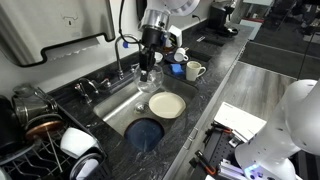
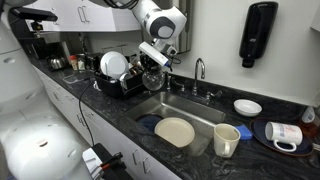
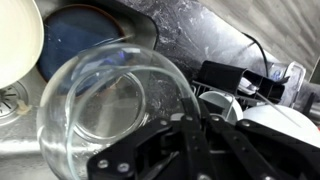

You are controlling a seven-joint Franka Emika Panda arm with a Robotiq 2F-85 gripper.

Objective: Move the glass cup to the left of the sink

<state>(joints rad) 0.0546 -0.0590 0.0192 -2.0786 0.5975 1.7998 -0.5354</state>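
Observation:
My gripper (image 1: pixel 148 60) is shut on the glass cup (image 1: pixel 148 76), a clear tumbler held tilted in the air over the sink (image 1: pixel 120 112). In an exterior view the gripper (image 2: pixel 153 60) holds the cup (image 2: pixel 152 78) above the sink's end (image 2: pixel 190 108) nearest the dish rack. In the wrist view the cup (image 3: pixel 105 110) fills much of the frame's left half, its rim pinched between the black fingers (image 3: pixel 195 135). The basin holds a cream plate (image 1: pixel 167 104) and a blue plate (image 1: pixel 145 133).
A chrome tap (image 1: pixel 122 55) rises behind the sink. A dish rack (image 2: pixel 118 76) with white plates stands beside the sink. A cream mug (image 2: pixel 226 138) and a blue sponge (image 1: pixel 178 68) stand on the black counter at the other side.

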